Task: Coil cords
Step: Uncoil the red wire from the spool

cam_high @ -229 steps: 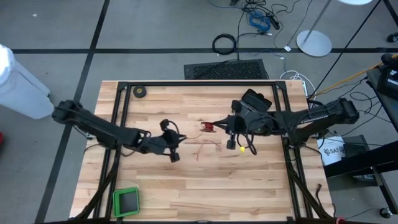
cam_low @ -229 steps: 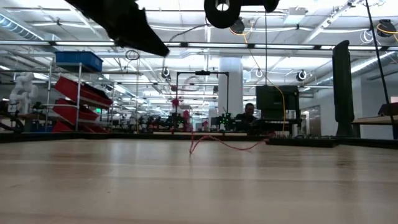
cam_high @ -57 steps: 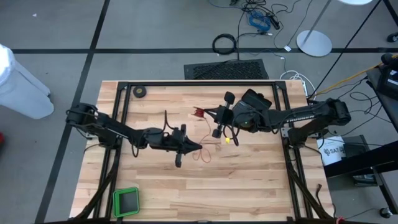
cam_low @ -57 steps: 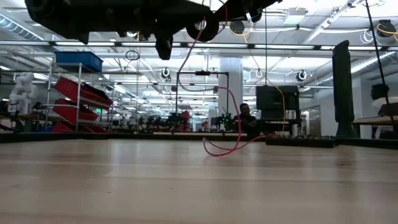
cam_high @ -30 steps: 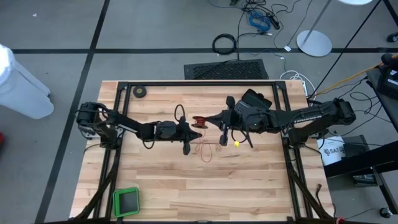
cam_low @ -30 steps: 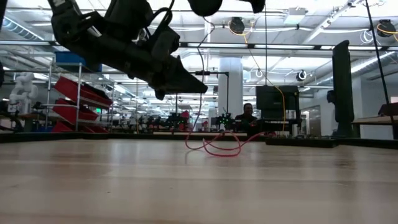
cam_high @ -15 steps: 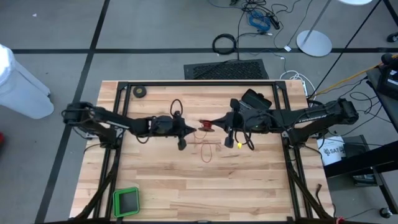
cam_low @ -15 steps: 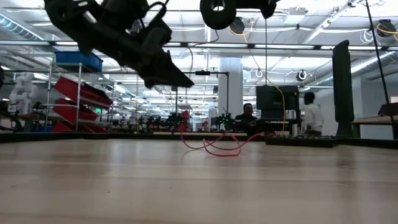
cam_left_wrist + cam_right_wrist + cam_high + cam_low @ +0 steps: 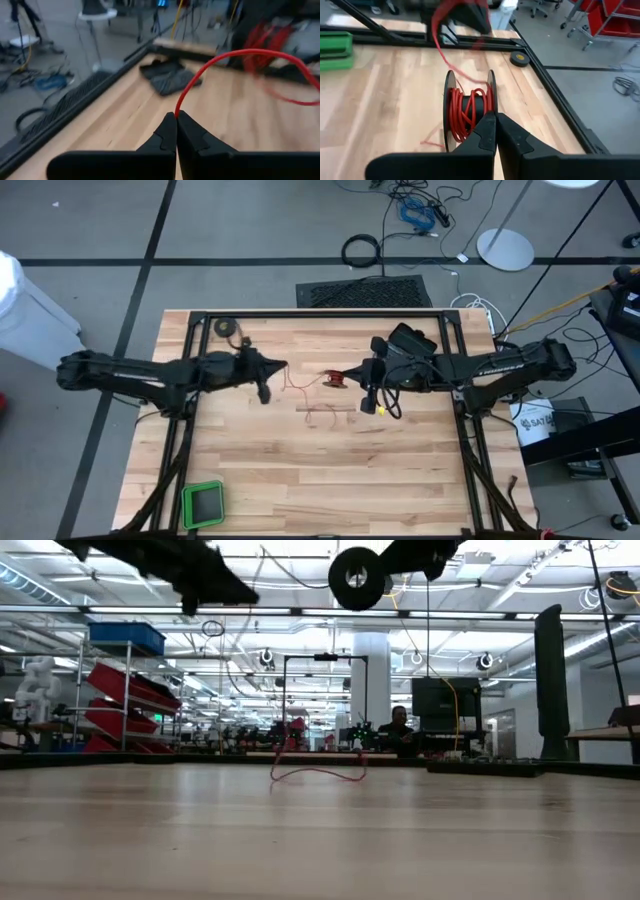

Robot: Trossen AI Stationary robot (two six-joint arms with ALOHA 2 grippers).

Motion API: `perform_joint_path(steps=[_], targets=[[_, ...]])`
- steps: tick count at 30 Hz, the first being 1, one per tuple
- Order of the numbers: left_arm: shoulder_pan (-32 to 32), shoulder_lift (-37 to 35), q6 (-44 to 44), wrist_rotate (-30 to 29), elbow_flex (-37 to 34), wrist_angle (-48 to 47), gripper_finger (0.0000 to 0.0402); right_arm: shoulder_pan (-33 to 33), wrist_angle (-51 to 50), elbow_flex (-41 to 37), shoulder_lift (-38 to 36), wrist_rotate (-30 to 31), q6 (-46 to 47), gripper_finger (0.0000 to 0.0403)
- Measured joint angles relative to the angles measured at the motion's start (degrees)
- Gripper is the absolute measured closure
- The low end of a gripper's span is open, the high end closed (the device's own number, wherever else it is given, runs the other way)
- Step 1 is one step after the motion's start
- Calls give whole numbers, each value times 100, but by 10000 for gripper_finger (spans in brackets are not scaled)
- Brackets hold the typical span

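The big pale wooden surface (image 9: 300, 470) with its black metal frame is the largest thing here, and I will place everything by the small round black reel (image 9: 337, 380) that hangs above its middle.

The right gripper (image 9: 350, 378) comes in from the right side of the reel. Its jaws are pressed together on the reel's edge and hold the reel up off the wood. In the right wrist view the reel (image 9: 469, 111) has red turns wound around its middle already.

The left gripper (image 9: 283, 366) is off to the left of the reel, a little toward the back edge. Its jaws are pinched tight on the very thin red wire (image 9: 235, 62). From that pinch the wire (image 9: 303, 385) runs across to the reel. A loose bit of wire (image 9: 318, 773) lies on the wood just in front of the reel.

A black ring of tape (image 9: 227, 328) sits well left of the reel, near the back corner. A green square box (image 9: 203, 504) sits far from the reel, at the front left.

I think they are in the middle of winding. Next, the left gripper should let go of the wire while the right arm turns the reel.
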Motion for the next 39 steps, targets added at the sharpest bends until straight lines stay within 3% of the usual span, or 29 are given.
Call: perform_joint_path(steps=[6,13,23,30,39], targets=[[-336,-499,1,40,0,163,402,-133,0,0,193,20,-123,403],[-678,-240,2,579,0,1260,402,-295,71,0,330,26,-161,403],[-911,1128,139,1108,0,3281,402,-444,470,0,495,47,-418,403],[-934,2271,-169,1512,0,4468,402,-549,776,-2,531,504,-485,403],[-954,3462,-440,2095,404,4824,401,-626,999,-1,531,1383,-635,403]])
